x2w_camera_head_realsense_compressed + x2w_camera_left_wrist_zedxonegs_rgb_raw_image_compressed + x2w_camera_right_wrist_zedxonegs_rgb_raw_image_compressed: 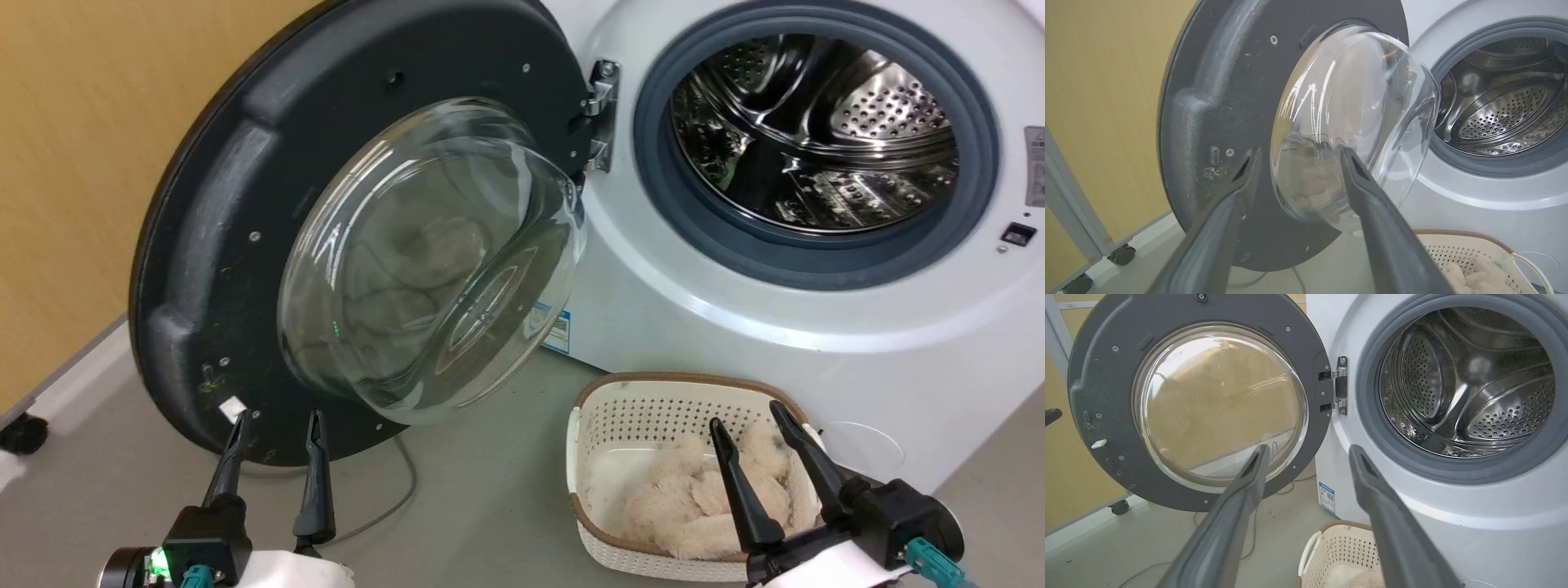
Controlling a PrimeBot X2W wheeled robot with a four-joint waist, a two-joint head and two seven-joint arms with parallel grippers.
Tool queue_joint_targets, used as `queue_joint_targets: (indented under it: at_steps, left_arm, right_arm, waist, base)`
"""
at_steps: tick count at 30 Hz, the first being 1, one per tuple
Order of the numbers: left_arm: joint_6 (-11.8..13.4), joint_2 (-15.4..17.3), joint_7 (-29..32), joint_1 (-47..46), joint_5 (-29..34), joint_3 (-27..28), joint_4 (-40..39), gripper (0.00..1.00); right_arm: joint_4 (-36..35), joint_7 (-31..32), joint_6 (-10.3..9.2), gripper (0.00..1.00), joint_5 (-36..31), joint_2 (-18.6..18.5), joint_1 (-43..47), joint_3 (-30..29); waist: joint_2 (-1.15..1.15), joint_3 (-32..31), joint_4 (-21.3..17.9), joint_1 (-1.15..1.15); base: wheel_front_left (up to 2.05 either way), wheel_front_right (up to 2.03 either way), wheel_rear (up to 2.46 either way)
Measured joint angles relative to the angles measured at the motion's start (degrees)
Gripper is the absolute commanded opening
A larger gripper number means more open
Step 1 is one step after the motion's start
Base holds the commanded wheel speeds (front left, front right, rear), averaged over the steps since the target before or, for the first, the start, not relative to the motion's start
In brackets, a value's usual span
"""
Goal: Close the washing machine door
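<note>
The washing machine door (245, 204) stands swung wide open to the left, its black rim and bulging glass bowl (433, 261) facing me; its metal hinge (602, 114) joins it to the white washing machine (735, 343). The porthole shows the grey gasket and steel drum (816, 131). My left gripper (276, 420) is open, fingertips in front of the door's lower rim, nothing between them. My right gripper (747, 416) is open above the basket. The door (1216, 102) looms close in the left wrist view and faces the right wrist view (1106, 367), beside the drum (1470, 379).
A small white laundry basket (653, 408) with pale fluffy cloths sits on the grey floor before the machine. A yellow wall (73, 163) runs along the left with a castor wheel (20, 433) at its foot. A thin cable (400, 490) lies under the door.
</note>
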Motion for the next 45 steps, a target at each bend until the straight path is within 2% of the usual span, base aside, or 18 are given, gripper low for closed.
queue_joint_targets:
  at_steps: [19,31,32,33,37,41,45]
  left_arm:
    - [0.5,0.0,-2.7,1.0,-0.6,0.5,-0.4,1.00]
    - [0.5,0.0,-2.7,1.1,-0.6,0.7,-0.4,1.00]
    - [0.5,0.0,-2.7,1.1,-0.6,0.7,-0.4,0.53]
    - [0.5,0.0,-2.7,1.1,-0.7,0.8,-0.4,0.00]
    - [0.3,0.0,-2.7,1.1,-2.8,2.4,-1.9,0.00]
    - [-0.9,0.3,-2.7,0.0,-4.0,5.5,-3.8,0.00]
    - [-3.3,3.7,-2.7,-4.4,-6.0,10.2,-3.4,0.00]
  right_arm:
    - [0.9,-2.8,0.00,1.00,1.5,-0.1,0.0,2.1]
    - [1.1,-2.9,0.00,1.00,1.5,-0.2,-0.2,2.3]
    - [1.1,-2.9,0.00,1.00,1.5,-0.2,-0.2,2.3]
    - [1.1,-2.9,0.00,1.00,1.5,-0.2,-0.2,2.3]
    - [1.1,-2.9,0.00,1.00,1.5,-0.2,-0.2,2.0]
    - [0.4,-2.9,0.00,1.00,1.5,-0.2,-0.1,1.4]
    - [-0.2,-2.9,0.00,1.00,0.9,-0.6,-0.1,0.9]
  waist:
    - [0.00,0.1,5.2,0.00]
    - [0.00,0.3,5.4,0.00]
    - [0.00,0.3,5.4,0.00]
    - [0.00,0.3,5.4,0.00]
    - [0.00,0.3,5.4,0.00]
    - [0.00,1.0,5.5,0.00]
    - [0.00,2.4,5.4,0.00]
  base:
    - [0.00,0.00,0.00]
    - [0.00,0.00,0.00]
    - [0.00,0.00,0.00]
    - [0.00,0.00,0.00]
    - [0.00,0.00,0.00]
    - [0.00,0.00,0.00]
    - [0.00,0.00,0.00]
